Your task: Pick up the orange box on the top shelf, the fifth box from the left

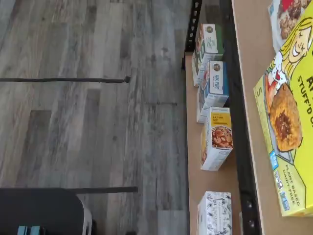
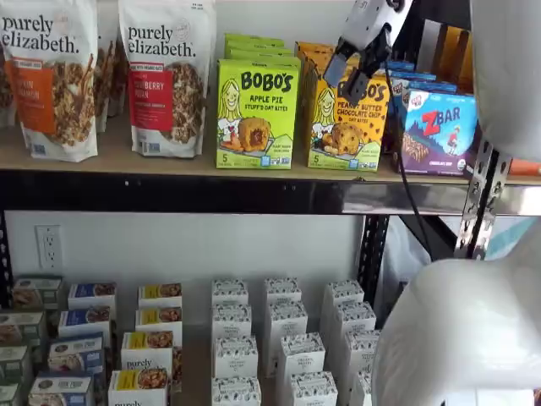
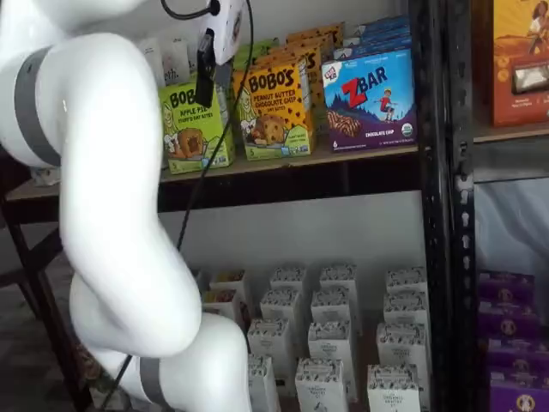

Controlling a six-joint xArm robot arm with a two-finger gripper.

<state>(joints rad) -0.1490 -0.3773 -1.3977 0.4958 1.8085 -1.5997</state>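
Note:
The orange box [image 2: 347, 127] stands upright on the top shelf [image 2: 169, 165], between a lime-green box and a blue box; it also shows in a shelf view [image 3: 274, 112]. My gripper [image 2: 341, 91] hangs in front of the orange box's upper part, tilted, with a gap between its two fingers and nothing in them. In a shelf view the gripper [image 3: 204, 90] shows side-on, in front of the gap between the lime-green and orange boxes. The wrist view shows the shelf board [image 1: 249, 49] but not the orange box.
The lime-green Apple Pie box [image 2: 256, 114] [image 1: 288, 112] and the ZBar box [image 2: 439, 127] flank the orange box. Granola bags [image 2: 165, 76] stand further left. Small white boxes [image 2: 283, 338] fill the lower shelf. A black upright [image 3: 437, 172] stands to the right. My white arm [image 3: 103, 172] fills the foreground.

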